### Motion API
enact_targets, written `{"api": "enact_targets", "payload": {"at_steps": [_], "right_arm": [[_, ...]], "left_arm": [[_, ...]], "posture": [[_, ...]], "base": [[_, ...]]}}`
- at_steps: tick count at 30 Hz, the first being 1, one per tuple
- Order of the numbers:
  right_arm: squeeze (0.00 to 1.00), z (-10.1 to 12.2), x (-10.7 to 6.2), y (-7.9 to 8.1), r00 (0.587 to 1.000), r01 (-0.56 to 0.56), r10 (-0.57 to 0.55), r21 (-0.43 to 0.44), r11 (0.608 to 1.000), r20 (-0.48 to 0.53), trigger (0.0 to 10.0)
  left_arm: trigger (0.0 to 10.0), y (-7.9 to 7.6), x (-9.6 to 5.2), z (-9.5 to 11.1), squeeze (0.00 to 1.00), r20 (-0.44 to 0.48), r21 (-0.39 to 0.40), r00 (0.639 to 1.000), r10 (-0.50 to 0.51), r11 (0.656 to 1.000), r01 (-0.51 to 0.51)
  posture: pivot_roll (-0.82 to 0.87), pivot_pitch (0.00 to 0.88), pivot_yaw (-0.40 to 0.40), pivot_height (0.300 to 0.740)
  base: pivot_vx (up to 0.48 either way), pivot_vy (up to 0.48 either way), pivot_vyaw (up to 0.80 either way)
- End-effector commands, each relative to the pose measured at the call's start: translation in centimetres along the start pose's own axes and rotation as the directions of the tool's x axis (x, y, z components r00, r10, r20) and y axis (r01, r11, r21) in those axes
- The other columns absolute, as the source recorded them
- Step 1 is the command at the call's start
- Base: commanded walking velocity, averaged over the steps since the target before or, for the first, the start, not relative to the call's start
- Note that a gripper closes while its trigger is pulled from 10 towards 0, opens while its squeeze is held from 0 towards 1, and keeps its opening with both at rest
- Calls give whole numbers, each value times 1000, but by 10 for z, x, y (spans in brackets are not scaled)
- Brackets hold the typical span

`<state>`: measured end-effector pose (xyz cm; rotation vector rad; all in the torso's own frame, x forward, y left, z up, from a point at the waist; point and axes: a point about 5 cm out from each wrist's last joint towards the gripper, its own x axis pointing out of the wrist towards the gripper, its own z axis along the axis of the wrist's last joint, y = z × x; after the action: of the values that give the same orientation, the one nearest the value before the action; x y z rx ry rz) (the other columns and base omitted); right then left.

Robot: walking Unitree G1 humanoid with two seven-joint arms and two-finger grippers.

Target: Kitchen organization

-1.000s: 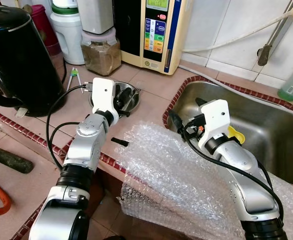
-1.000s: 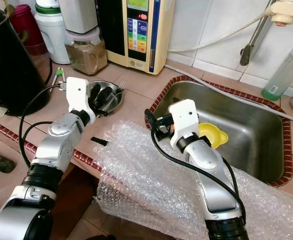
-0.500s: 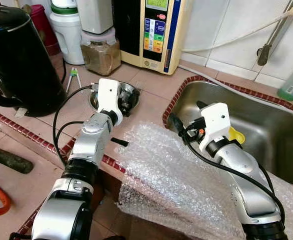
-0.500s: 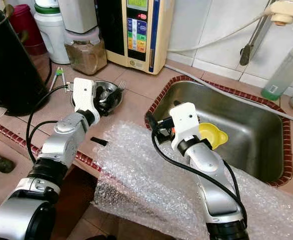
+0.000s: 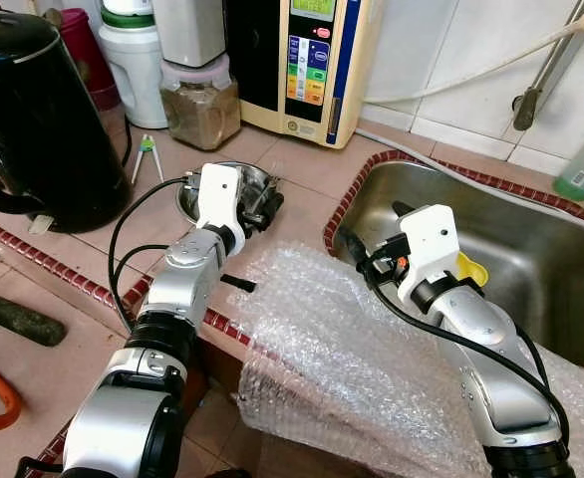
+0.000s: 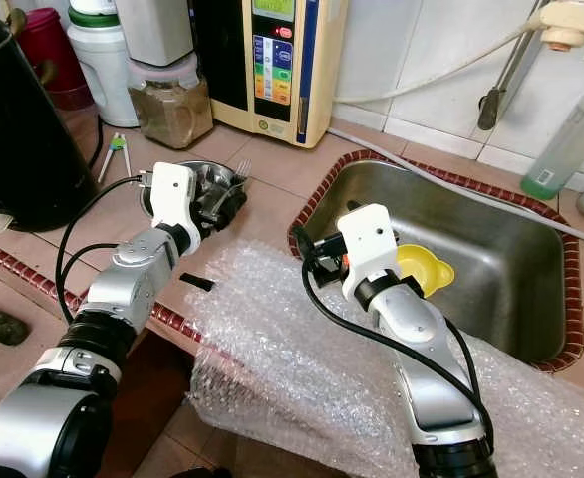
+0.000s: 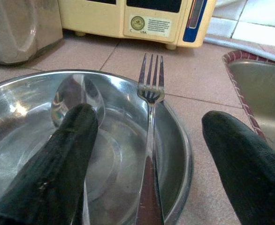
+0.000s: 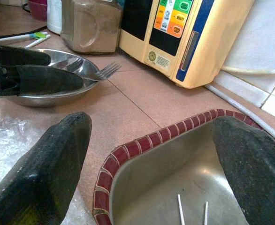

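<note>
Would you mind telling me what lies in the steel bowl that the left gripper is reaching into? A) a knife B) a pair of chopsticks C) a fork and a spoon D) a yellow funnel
C: the left wrist view shows a fork resting across the rim of the steel bowl with a spoon beside it, between the open fingers of the left gripper.

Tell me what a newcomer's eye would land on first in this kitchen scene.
First, the left pincer reaching over the steel bowl on the tiled counter, fingers open astride the fork that rests in it beside a spoon. Next, the big sheet of bubble wrap draped over the counter's front edge. The right pincer hovers open at the sink's near corner, and a black kettle looms far left.
</note>
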<state>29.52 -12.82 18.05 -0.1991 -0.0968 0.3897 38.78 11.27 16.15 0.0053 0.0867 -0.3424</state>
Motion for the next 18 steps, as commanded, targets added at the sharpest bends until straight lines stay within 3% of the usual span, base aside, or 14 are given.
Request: {"api": "enact_targets", "payload": {"at_steps": [1, 4, 5, 6, 7, 11, 12, 13, 14, 18], "right_arm": [[0, 4, -2, 0, 1000, 6, -5, -13, 1000, 11, 10000], [0, 3, -2, -1, 1000, 7, -7, -13, 1000, 8, 10000], [0, 3, -2, -1, 1000, 8, -8, -14, 1000, 8, 10000], [0, 3, -2, -1, 1000, 8, -8, -14, 1000, 8, 10000], [0, 3, -2, -1, 1000, 9, -9, -14, 1000, 8, 10000], [0, 4, -2, -2, 1000, 10, -10, -15, 1000, 8, 10000], [0, 4, -2, -2, 1000, 10, -10, -15, 1000, 8, 10000], [0, 4, -2, -2, 1000, 11, -11, -16, 1000, 8, 10000], [0, 3, -2, -2, 1000, 11, -11, -16, 1000, 8, 10000], [0, 3, -1, -3, 1000, 13, -13, -18, 1000, 8, 10000]], "left_arm": [[10000, 0, 2, 0, 1000, -27, 19, 1000, -9, 1000, 10], [10000, 3, 2, -4, 1000, -66, 22, 998, -7, 1000, 9], [4275, 2, 2, -5, 1000, -76, 27, 997, -16, 999, 18], [4275, 2, 2, -5, 1000, -76, 27, 997, -16, 999, 18], [0, 2, 2, -7, 1000, -94, 26, 995, -28, 999, 30], [0, 2, 2, -10, 1000, -112, 24, 993, -31, 999, 34], [0, 2, 1, -10, 922, -117, 25, 992, -36, 999, 39], [0, 2, 1, -11, 412, -123, 25, 992, -40, 999, 44], [0, 2, 1, -11, 0, -123, 26, 992, -39, 999, 43], [0, 5, 1, -12, 0, -132, 23, 991, -35, 999, 38]], "posture": [[-39, 91, -10, 740], [-37, 93, -10, 740], [-37, 93, -10, 740], [-37, 93, -10, 740], [-36, 93, -10, 740], [-34, 92, -10, 740], [-34, 92, -9, 740], [-34, 91, -9, 740], [-33, 91, -10, 740], [-33, 89, -10, 740]], "base": [[0, 0, 0], [0, 0, 0], [0, 0, 0], [0, 0, 0], [0, 0, 0], [0, 0, 0], [0, 0, 0], [0, 0, 0], [0, 0, 0], [0, 0, 0]]}}
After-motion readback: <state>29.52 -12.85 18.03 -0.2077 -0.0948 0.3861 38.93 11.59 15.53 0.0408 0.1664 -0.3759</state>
